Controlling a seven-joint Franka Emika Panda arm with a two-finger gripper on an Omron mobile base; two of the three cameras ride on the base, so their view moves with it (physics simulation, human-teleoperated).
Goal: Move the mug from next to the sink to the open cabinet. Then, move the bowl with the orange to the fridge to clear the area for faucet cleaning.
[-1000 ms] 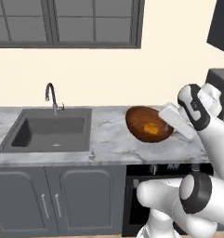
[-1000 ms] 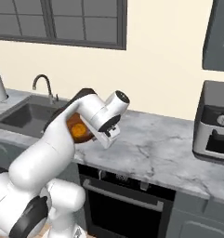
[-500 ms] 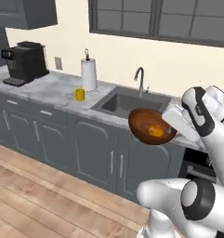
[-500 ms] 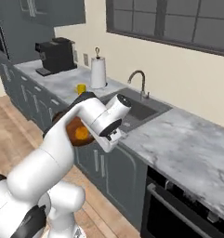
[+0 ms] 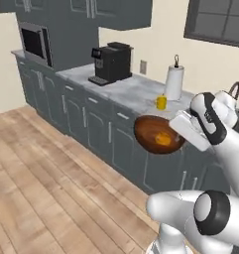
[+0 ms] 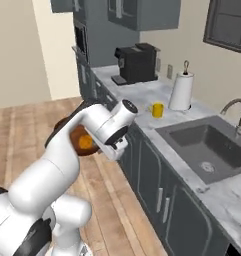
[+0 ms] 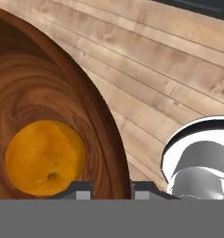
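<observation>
My gripper [image 5: 178,132] is shut on the rim of the glossy dark brown bowl [image 5: 153,134] and holds it in the air in front of the base cabinets. The orange [image 5: 163,139] lies inside the bowl. In the hand view the fingertips [image 7: 83,188] pinch the bowl's wall [image 7: 99,116], with the orange [image 7: 44,157] just left of them and wood floor beneath. From the right, the bowl [image 6: 67,131] and orange [image 6: 85,142] show behind my arm, at the gripper [image 6: 104,147]. The yellow mug [image 5: 161,102] [image 6: 157,109] stands on the counter left of the sink [image 6: 207,147] and faucet [image 6: 235,112].
A paper towel roll [image 6: 181,91] stands right by the mug. A black coffee machine [image 5: 111,63] sits further along the marble counter [image 5: 131,92], and a built-in microwave [image 5: 34,43] is in the tall unit beyond. Wood floor [image 5: 51,178] stretches to the left.
Both base views have swung left along the counter, so the coffee machine and microwave have come into view. The bowl with the orange has stayed in the gripper.
</observation>
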